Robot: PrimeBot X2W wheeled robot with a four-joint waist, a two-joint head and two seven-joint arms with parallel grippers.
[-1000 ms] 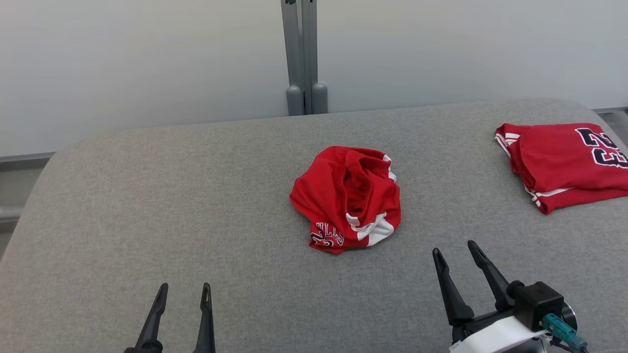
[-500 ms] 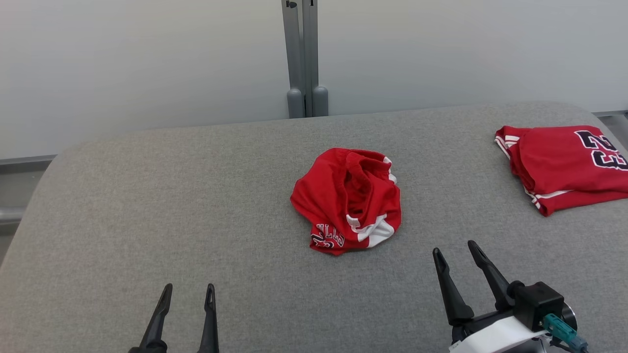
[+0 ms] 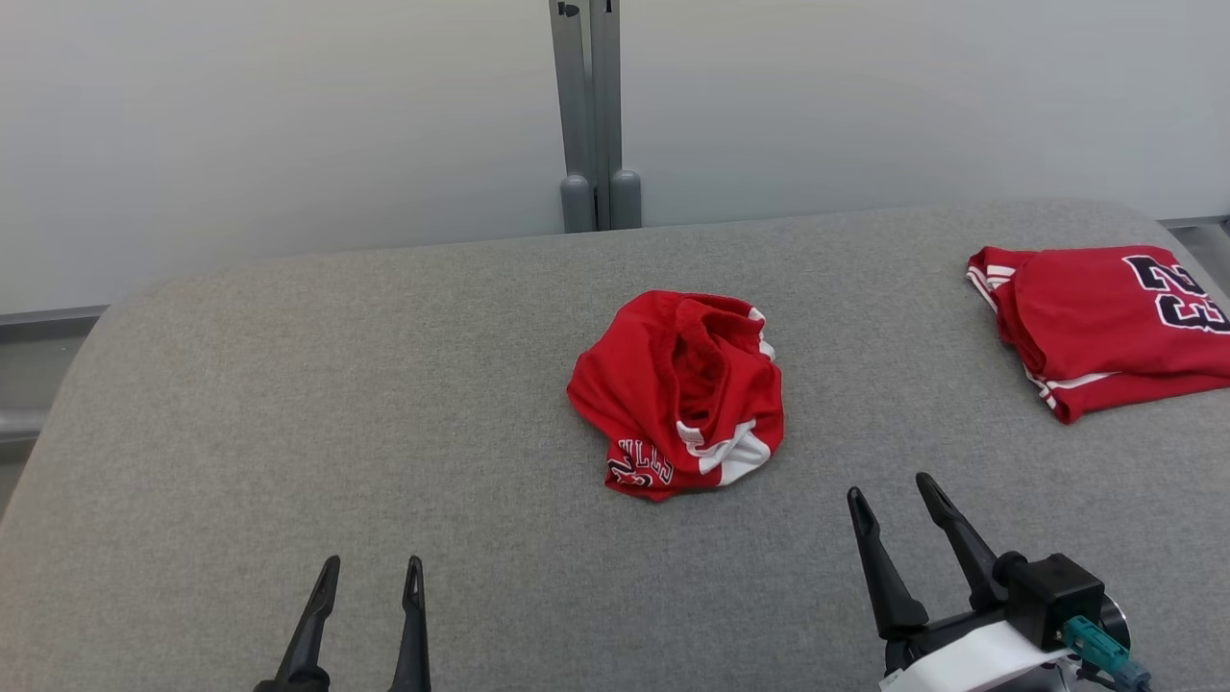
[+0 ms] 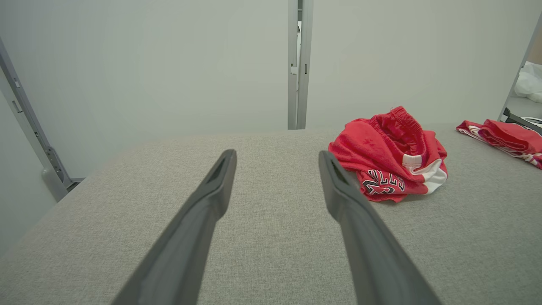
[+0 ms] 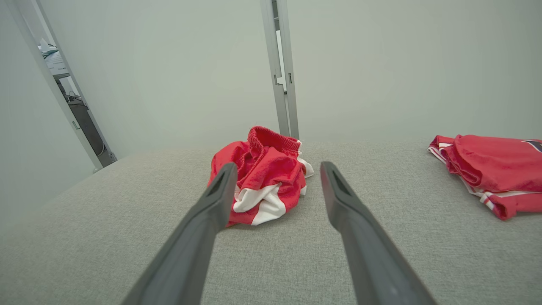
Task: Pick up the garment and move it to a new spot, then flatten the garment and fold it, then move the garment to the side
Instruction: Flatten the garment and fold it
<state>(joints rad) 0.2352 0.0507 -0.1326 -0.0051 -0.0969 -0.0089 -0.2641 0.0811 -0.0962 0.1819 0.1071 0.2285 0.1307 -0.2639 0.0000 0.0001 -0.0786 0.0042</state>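
Far left, low in the head view: my left gripper (image 3: 373, 562) is sitting over the near edge of the grey padded table (image 3: 240, 404), fingers pointing away from me, jaws standing wide with nothing between them. Its wrist view is showing bare grey fabric between the two fingers, with the heap off to their right and apart from them.

Centre: the garment (image 3: 677, 394) is lying crumpled about mid-table, red with white panels, dark lettering along its near edge and the elastic waistband bunched on top. Nothing is touching it. Behind it, past the table's far edge, a grey post (image 3: 591, 106) is running upward.

Right of centre, low: my right gripper (image 3: 891, 485) is pointing toward the heap's near-right side, near it but clear of it, jaws likewise spread wide and empty.

Far right: a folded jersey (image 3: 1105, 327), red with dark numerals, is lying flat at the table's right edge, well apart from the heap
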